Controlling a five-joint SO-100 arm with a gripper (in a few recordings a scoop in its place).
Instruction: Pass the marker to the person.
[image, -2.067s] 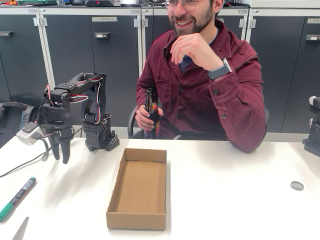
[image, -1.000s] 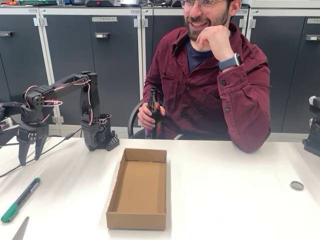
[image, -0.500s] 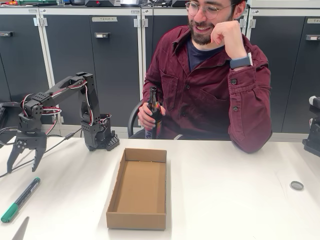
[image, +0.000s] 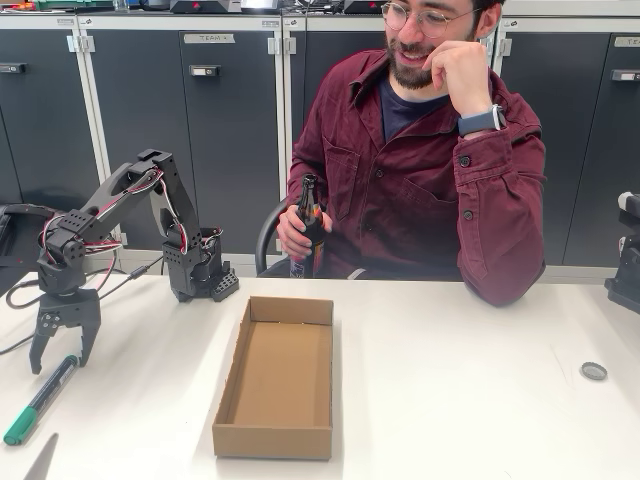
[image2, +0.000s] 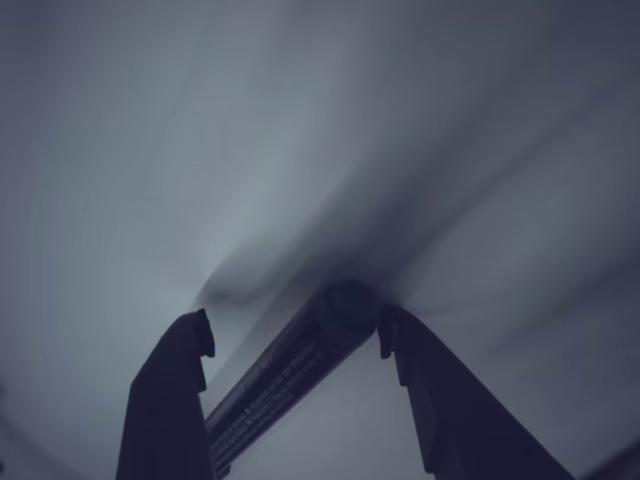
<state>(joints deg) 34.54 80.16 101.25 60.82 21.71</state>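
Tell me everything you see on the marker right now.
The marker is a slim pen with a dark barrel, a pale label and a green cap. It lies flat on the white table at the left in the fixed view, cap nearest the camera. The open tool straddles its far end; contact unclear.

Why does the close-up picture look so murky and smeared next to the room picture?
In the wrist view the lens sits very near the table, so the marker between the open pincer fingers is soft, dim and bluish, with smeared shadows. In the fixed view the light is bright and even: marker, pincer and cardboard tray look sharp.
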